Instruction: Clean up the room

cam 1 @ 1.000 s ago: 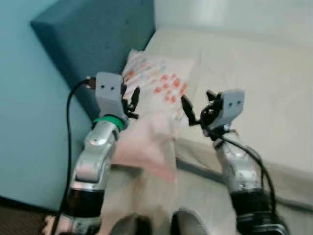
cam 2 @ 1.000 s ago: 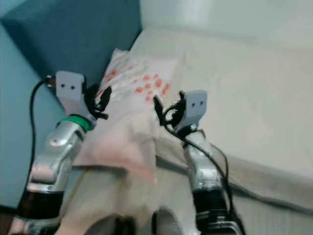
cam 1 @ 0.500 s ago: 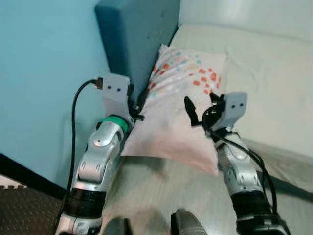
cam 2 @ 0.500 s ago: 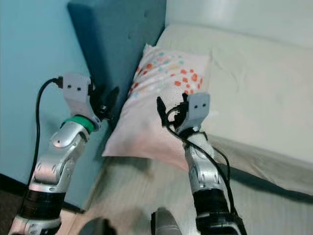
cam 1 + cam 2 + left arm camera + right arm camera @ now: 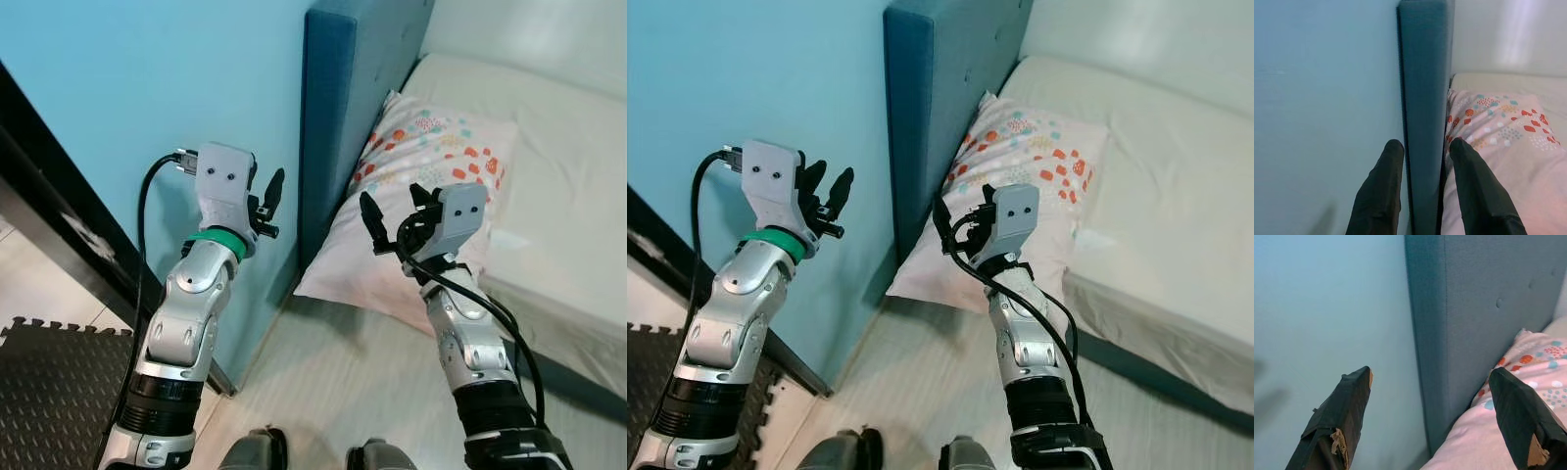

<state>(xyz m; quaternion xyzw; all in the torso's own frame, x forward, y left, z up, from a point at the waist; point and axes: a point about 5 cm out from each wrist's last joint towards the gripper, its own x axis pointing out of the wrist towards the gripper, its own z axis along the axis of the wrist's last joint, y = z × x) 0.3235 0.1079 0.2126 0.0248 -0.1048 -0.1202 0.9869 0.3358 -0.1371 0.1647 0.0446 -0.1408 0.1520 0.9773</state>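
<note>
Pillow (image 5: 421,196) lengthwise against headboard (image 5: 353,98)

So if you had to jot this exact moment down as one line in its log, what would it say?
left gripper: open, raised by teal wall | right gripper: open, before pillow | pillow: on bed, leaning on headboard | nothing held

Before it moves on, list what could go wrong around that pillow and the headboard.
The pillow overhangs the mattress edge beside the blue headboard; a nudge might tip it to the floor. Both the left gripper and the right gripper are open and empty, and the left's cable could snag.
</note>
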